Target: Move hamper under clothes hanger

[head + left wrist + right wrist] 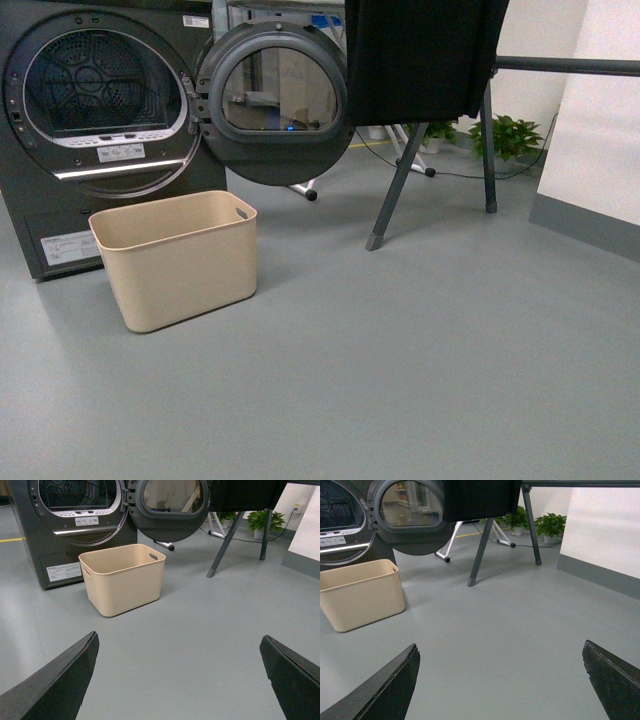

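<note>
The beige hamper [180, 262] stands empty on the grey floor in front of the dryer, left of the clothes hanger [400, 180]. The hanger's slanted grey legs and horizontal bar [570, 66] carry a black garment [420, 55]. In the left wrist view the hamper [124, 580] lies well ahead of my open left gripper [179, 642], with bare floor between its fingers. My right gripper [500, 650] is open too, over bare floor, with the hamper [360, 596] off to one side and the hanger's legs [481, 550] ahead. Neither arm shows in the front view.
A dark grey dryer [90, 120] stands behind the hamper, its round door [275, 100] swung open toward the hanger. A white wall panel [600, 130] with a grey base borders the right. Potted plants [505, 135] and a cable lie behind the hanger.
</note>
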